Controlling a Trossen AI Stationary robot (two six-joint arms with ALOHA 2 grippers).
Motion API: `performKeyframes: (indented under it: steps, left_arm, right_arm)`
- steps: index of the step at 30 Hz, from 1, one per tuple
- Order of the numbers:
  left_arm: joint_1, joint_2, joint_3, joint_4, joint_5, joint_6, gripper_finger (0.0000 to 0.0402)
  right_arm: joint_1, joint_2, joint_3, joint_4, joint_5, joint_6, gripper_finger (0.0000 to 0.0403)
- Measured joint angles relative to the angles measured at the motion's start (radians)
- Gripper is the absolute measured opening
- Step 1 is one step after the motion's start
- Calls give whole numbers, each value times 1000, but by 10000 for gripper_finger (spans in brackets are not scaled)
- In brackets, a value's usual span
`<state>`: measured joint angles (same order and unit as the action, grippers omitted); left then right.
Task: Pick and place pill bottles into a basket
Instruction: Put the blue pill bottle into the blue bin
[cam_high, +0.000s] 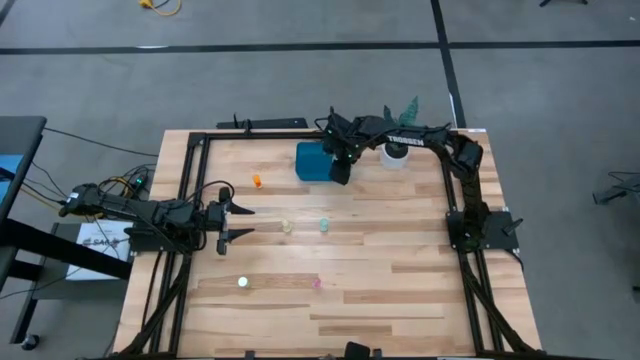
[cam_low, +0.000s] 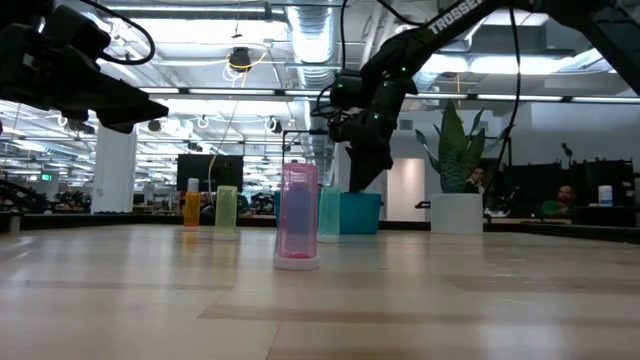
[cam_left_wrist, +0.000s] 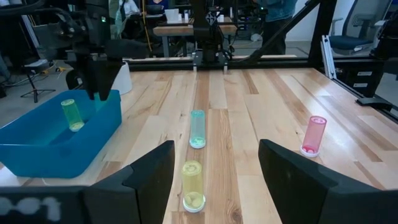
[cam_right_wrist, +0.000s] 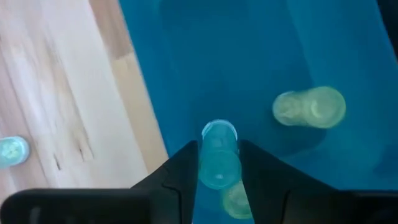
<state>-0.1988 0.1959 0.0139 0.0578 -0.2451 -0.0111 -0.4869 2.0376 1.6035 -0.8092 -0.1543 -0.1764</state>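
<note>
The right gripper (cam_right_wrist: 217, 171) hangs directly over the teal-blue basket (cam_high: 313, 161) in the upper middle of the overhead frame, its fingers closed around a teal pill bottle (cam_right_wrist: 218, 155) that points straight down, its long axis upright between the pads. The basket floor lies right beneath it, so the drop turns on nothing more than opening up. A pale yellow-green bottle (cam_right_wrist: 309, 107) already stands in the basket to one side, and another greenish shape shows just under the held one, though I can't make out clearly what it is.

The left gripper (cam_high: 232, 222) waits at the left-centre of the surface (cam_high: 400, 270), fingers spread wide and empty. It sits nearer the leftovers: a pale yellow bottle (cam_high: 286, 227) just ahead of it, a teal one (cam_high: 324, 225) beyond. An orange bottle (cam_high: 257, 181) stands left of the basket; a whitish bottle (cam_high: 242, 283) and a pink one (cam_high: 318, 283) stand lower in the frame.
</note>
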Motion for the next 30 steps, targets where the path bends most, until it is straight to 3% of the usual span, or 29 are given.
performKeyframes:
  steps: [9, 18, 26, 30]
  left_arm:
    - [0, 0, 0, 0, 0, 0, 224]
    - [0, 0, 0, 0, -1, 0, 224]
    - [0, 0, 0, 0, -1, 0, 224]
    - [0, 0, 0, 0, -2, 0, 224]
  right_arm:
    - [0, 0, 0, 14, 2, 0, 157]
    - [0, 0, 56, 12, -2, 1, 164]
    - [84, -36, 261, -235, -92, -144, 167]
    - [151, -75, 284, -321, -114, -238, 180]
